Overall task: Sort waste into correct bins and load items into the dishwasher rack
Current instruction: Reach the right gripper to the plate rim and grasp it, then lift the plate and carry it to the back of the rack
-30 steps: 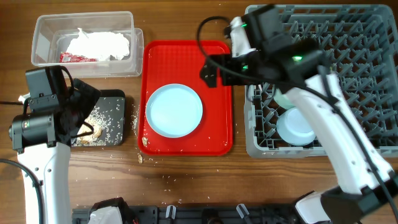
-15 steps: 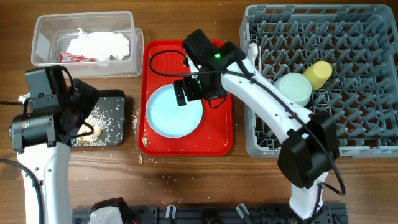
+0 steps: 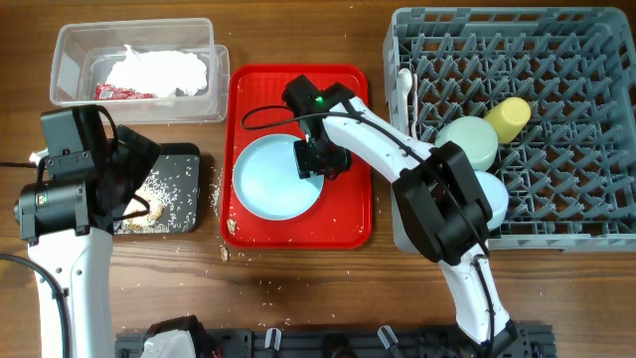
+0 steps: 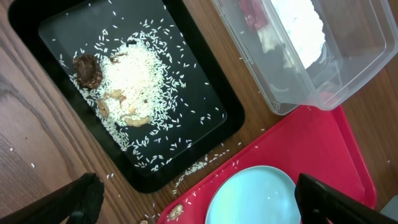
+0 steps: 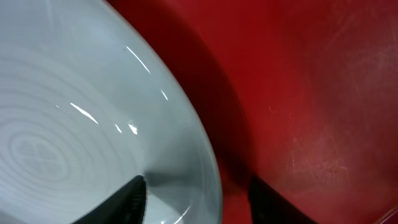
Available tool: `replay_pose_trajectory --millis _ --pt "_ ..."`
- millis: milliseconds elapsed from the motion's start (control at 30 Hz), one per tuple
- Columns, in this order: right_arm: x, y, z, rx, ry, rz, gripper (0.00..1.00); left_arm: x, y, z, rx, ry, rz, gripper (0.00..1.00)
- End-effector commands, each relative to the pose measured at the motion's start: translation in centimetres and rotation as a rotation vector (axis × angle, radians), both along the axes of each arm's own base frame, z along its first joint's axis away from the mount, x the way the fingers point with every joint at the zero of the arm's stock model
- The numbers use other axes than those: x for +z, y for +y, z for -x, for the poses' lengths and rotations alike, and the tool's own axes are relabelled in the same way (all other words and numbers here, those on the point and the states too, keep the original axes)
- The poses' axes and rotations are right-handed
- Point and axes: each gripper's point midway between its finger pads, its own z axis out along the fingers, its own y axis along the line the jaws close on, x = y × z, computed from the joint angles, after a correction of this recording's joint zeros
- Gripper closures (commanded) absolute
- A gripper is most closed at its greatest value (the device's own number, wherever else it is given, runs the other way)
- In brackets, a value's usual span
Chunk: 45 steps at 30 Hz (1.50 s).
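Right pincer point(image 3: 320, 159) spread astride pale blue plate point(image 3: 266, 184) rim, on red tray point(image 3: 350, 214)

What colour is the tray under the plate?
Red; the tray shows best in the overhead view.

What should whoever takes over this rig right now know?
Left pincer open, hovering near the black tray. Right pincer open, straddling the right rim of the plate on the red tray.
Done: napkins and red wrapper in clear tub; rice scraps in black tray; mint-green bowl, light blue bowl, yellow cup, spoon in rack.
Left: rack the plate; clear crumbs off the table. Fork not visible.
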Motion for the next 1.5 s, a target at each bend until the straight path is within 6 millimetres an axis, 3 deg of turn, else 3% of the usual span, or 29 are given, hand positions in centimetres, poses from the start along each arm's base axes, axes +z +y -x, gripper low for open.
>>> replay_pose_trajectory --millis 0,133,233,300,433,600,633,733,833,900,1067,1200,1367,1467 --pt "-1.7 -0.5 0.2 -0.003 0.019 0.035 0.62 0.3 0.2 0.0 -0.006 -0.005 -0.01 0.0" --pt "-1.7 -0.5 0.2 -0.006 0.02 0.035 0.96 0.3 0.2 0.0 -0.006 -0.005 -0.011 0.0" --pt "-1.2 -0.9 0.0 -0.025 0.024 0.039 0.96 0.3 0.2 0.0 -0.006 -0.005 -0.01 0.0" --pt "0.5 -1.6 -0.9 -0.062 0.014 0.031 0.96 0.3 0.2 0.0 -0.006 -0.005 -0.011 0.0" --pt "6.7 -4.5 -4.4 -0.149 -0.118 -0.017 0.96 0.3 0.2 0.0 -0.006 -0.005 -0.01 0.0" --pt "14.9 -12.5 -8.4 -0.322 -0.346 -0.003 0.96 0.3 0.2 0.0 -0.006 -0.005 -0.011 0.0" --pt "16.2 -14.1 -8.8 -0.356 -0.379 0.0 0.96 0.3 0.2 0.0 -0.006 -0.005 -0.011 0.0" --pt "20.8 -21.4 -9.7 -0.508 -0.529 0.096 0.96 0.3 0.2 0.0 -0.006 -0.005 -0.01 0.0" --pt "23.3 -26.9 -9.6 -0.64 -0.634 0.259 0.96 0.3 0.2 0.0 -0.006 -0.005 -0.011 0.0" --pt "24.1 -29.5 -9.5 -0.702 -0.692 0.389 0.96 0.3 0.2 0.0 -0.006 -0.005 -0.011 0.0" --pt "25.7 -31.6 -10.1 -0.813 -0.804 0.493 0.96 0.3 0.2 0.0 -0.006 -0.005 -0.011 0.0" --pt "25.8 -31.5 -11.3 -0.831 -0.843 0.477 0.96 0.3 0.2 0.0 -0.006 -0.005 -0.01 0.0" --pt "23.0 -30.6 -12.0 -0.851 -0.809 0.477 0.96 0.3 0.2 0.0 -0.006 -0.005 -0.011 0.0" --pt "21.5 -29.0 -12.7 -0.813 -0.814 0.468 0.96 0.3 0.2 0.0 -0.006 -0.005 -0.01 0.0"
